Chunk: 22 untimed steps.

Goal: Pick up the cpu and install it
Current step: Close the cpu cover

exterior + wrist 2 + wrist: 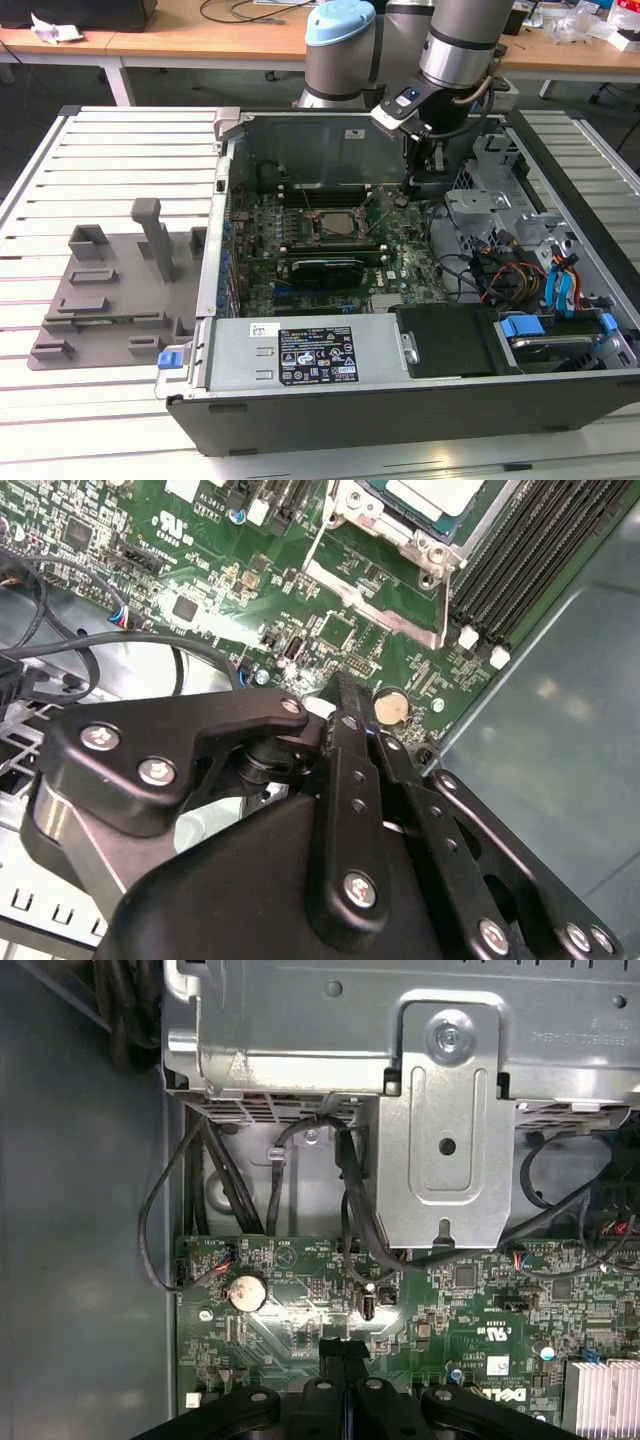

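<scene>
Hanging inside the open computer case (400, 415), the gripper (412, 178) is seen low over the green circuit board (400, 255), at the far side of the case and toward the exterior view's right. In both wrist views the fingers (332, 1360) are pressed together, with no gap left between them and nothing held. Their tips are set just above the board, near a round coin battery (390, 708).

The cpu (340, 222) is found lying flat in its socket near the middle of the board, well apart from the gripper and off to the exterior view's left of it. In the second wrist view its pale metal top is bordered by the socket's metal frame (380, 585), with rows of memory slots (540, 550) beside it.

A grey plastic tray (100, 290) with upright posts is placed on the slatted surface (80, 420) beside the case, on the exterior view's left. A folded metal bracket (445, 1130) and black cables (200, 1190) are seen past the board's edge in the first wrist view.
</scene>
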### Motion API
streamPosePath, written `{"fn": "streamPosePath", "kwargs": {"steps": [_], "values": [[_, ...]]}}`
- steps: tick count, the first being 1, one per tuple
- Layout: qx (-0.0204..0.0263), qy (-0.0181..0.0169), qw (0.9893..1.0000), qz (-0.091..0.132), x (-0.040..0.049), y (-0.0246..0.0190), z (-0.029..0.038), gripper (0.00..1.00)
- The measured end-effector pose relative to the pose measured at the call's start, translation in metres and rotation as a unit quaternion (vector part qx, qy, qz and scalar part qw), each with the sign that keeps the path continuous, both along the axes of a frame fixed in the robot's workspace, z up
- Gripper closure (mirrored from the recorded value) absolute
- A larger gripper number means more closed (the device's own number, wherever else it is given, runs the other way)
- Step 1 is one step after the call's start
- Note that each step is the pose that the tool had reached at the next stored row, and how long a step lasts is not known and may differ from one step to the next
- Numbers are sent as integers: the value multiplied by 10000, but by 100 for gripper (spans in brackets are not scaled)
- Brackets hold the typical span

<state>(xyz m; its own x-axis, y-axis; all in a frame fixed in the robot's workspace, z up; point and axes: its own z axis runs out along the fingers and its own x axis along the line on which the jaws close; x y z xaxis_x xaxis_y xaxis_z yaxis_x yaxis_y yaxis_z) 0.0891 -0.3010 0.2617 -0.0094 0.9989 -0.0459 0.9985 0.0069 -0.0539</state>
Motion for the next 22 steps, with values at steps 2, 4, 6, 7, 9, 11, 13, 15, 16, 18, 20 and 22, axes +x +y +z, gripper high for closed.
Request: {"fn": "streamPosePath", "kwargs": {"steps": [2, 4, 6, 7, 9, 11, 13, 15, 16, 18, 20, 22], "values": [[1, 0, 10000, 0, -86, 0, -20, 89], [1, 0, 10000, 1, -124, 0, -33, 89], [1, 0, 10000, 60, -158, -1, -49, 89], [1, 0, 9999, 103, -169, -1, -57, 89], [0, 0, 9998, 178, -249, -2, -72, 89], [0, 0, 9998, 178, -276, -1, -73, 89], [0, 0, 9998, 178, -307, -2, -73, 89], [1, 0, 9998, 178, -335, -2, -74, 89], [1, 0, 9998, 178, -346, -1, -75, 89], [1, 0, 9998, 178, -372, -1, -82, 89], [0, 0, 9998, 178, -394, -1, -90, 89], [0, 0, 9998, 178, -406, -1, -94, 89]]}}
